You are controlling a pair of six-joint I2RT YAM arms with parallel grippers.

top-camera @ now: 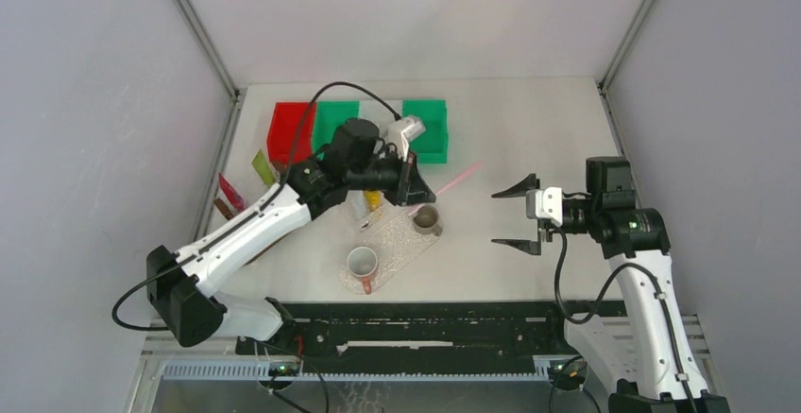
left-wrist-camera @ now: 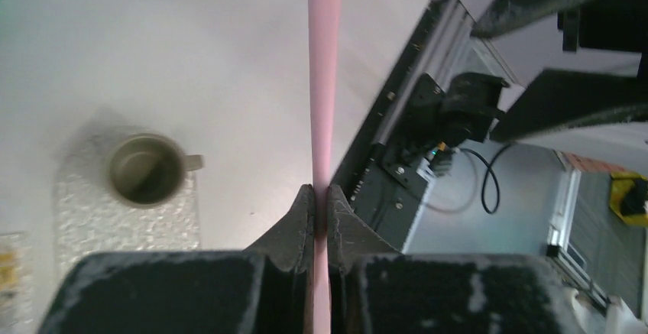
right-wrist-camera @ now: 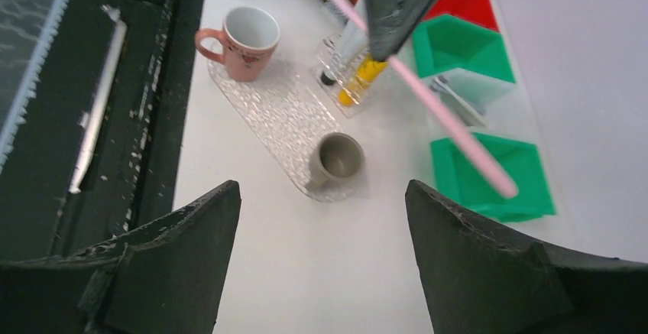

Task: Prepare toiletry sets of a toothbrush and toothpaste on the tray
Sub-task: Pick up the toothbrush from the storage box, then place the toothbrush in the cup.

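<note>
The black rail (top-camera: 416, 333) lies nearest in the top view, running along the table's near edge between the two arm bases. Beyond it is one clear pebbled tray (top-camera: 401, 243), set on a slant and carrying two mugs. One pink mug (top-camera: 362, 265) is at its 7 o'clock end and one grey mug (top-camera: 427, 219) at its 1 o'clock end. The left gripper (top-camera: 413, 186) hangs at the tray's 12 o'clock, pinching one pink toothbrush (top-camera: 458, 179). The toothbrush juts toward 2 o'clock, off the tray and in the air. One yellow tube (top-camera: 375, 200) sits just beside the tray at 11 o'clock. Four bins (top-camera: 288, 129) line the far side: one red, two green, one pale. The right gripper (top-camera: 495, 217) is at the tray's 3 o'clock, well apart, with its jaws spread wide around nothing.

In the left wrist view, two dark fingers (left-wrist-camera: 298, 227) are closest, pressed together on the toothbrush (left-wrist-camera: 324, 82), which runs straight to 12 o'clock. The grey mug (left-wrist-camera: 145, 170) stands at 9 o'clock on the tray (left-wrist-camera: 84, 219).

In the right wrist view, two black fingers (right-wrist-camera: 176, 265) fill 7 and 5 o'clock, far apart. Between them lies the tray (right-wrist-camera: 275, 112) with both mugs. The toothbrush (right-wrist-camera: 451, 124) slants from 12 toward 4 o'clock over the bins. The yellow tube (right-wrist-camera: 359, 82) lies beside one white tube (right-wrist-camera: 348, 40).
</note>
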